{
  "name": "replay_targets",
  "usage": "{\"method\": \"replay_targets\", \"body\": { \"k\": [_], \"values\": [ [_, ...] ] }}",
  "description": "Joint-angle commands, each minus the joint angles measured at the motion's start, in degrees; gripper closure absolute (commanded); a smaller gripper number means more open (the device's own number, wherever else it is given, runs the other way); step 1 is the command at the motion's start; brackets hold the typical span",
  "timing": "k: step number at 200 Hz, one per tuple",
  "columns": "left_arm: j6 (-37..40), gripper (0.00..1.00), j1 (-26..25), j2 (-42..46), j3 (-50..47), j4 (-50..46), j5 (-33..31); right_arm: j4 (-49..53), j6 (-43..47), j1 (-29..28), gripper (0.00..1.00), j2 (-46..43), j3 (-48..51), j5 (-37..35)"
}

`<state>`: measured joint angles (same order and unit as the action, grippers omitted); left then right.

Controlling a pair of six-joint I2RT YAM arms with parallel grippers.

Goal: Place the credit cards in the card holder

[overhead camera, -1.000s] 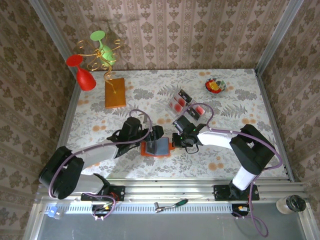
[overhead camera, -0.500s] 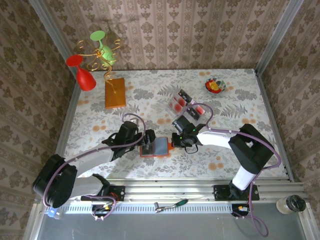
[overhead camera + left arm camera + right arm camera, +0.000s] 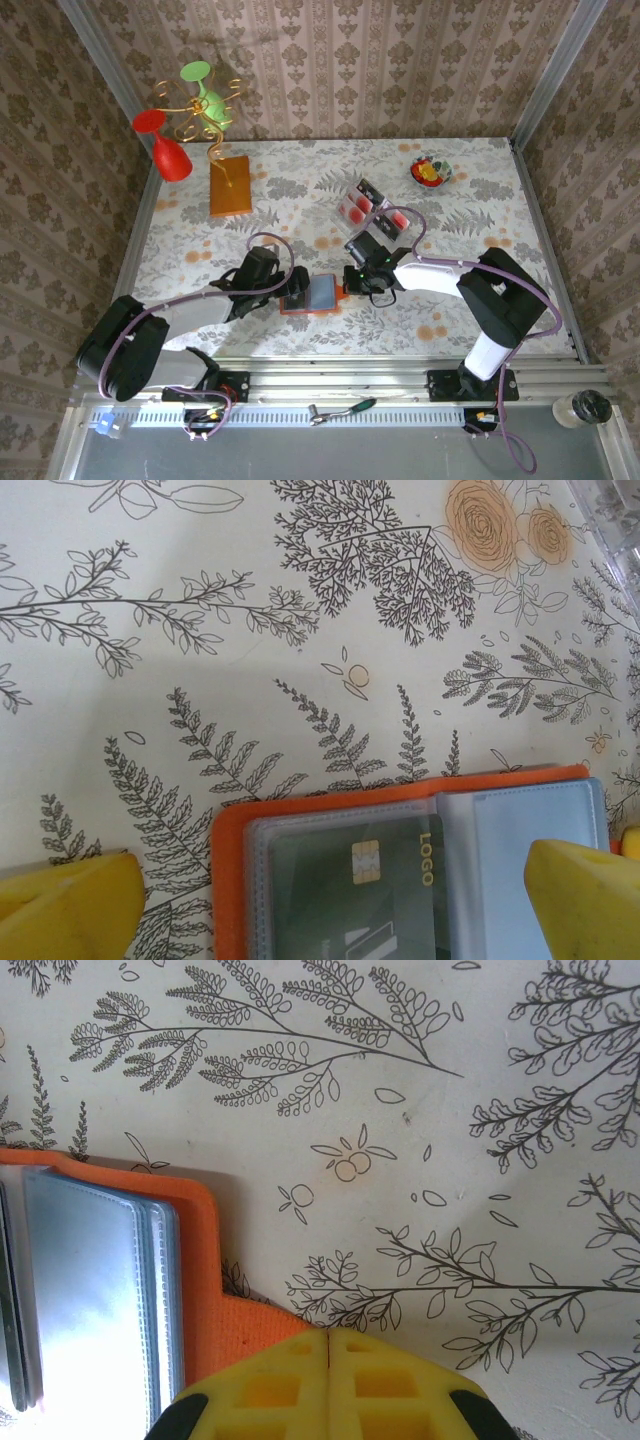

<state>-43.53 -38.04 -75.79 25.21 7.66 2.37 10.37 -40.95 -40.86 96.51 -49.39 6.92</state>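
- The orange card holder (image 3: pixel 318 296) lies open on the floral tablecloth (image 3: pixel 200 240), near the front edge between the two arms. In the left wrist view, a dark credit card (image 3: pixel 350 900) with a chip and a gold "LOGO" sits in its left clear sleeve.
- Right of it and farther back, a clear plastic case (image 3: pixel 372 212) holds red credit cards (image 3: pixel 352 208). At the far right, a small bowl (image 3: pixel 431 172) holds red and mixed-coloured bits too small to name.
- Since a second ago, the left gripper (image 3: pixel 296 290) has drawn back from the holder's far edge to its left end. The right arm and the holder have stayed put.
- The left gripper's jaws stand wide apart, grasping nothing, with a yellow fingertip (image 3: pixel 70 910) on each side of the holder.
- The right gripper (image 3: pixel 328 1380) has its pads pressed together, tips at the holder's orange right edge. Whether they pinch it I cannot tell.
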Motion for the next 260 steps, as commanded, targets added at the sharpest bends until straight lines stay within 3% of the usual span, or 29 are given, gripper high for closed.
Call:
{"method": "replay_targets", "body": {
  "k": [1,103,188,260],
  "values": [
    [1.06,0.00,-0.56,-3.58,0.95,5.83,5.76,0.18,-1.11,0.00,1.00,1.67,-0.09,0.91],
    [-0.16,0.00,-3.06,-3.75,3.09,5.66,5.46,-2.11,-1.83,-0.01,1.00,3.10,0.17,2.40],
    [-4.76,0.00,-5.13,4.50,1.42,12.07,5.98,-2.30,-1.83,0.07,1.00,3.32,-0.01,2.40],
    [-8.80,0.00,-9.31,-1.76,2.39,20.22,5.54,-1.34,-1.42,0.74,1.00,4.09,-2.16,2.75]
  ]
}}
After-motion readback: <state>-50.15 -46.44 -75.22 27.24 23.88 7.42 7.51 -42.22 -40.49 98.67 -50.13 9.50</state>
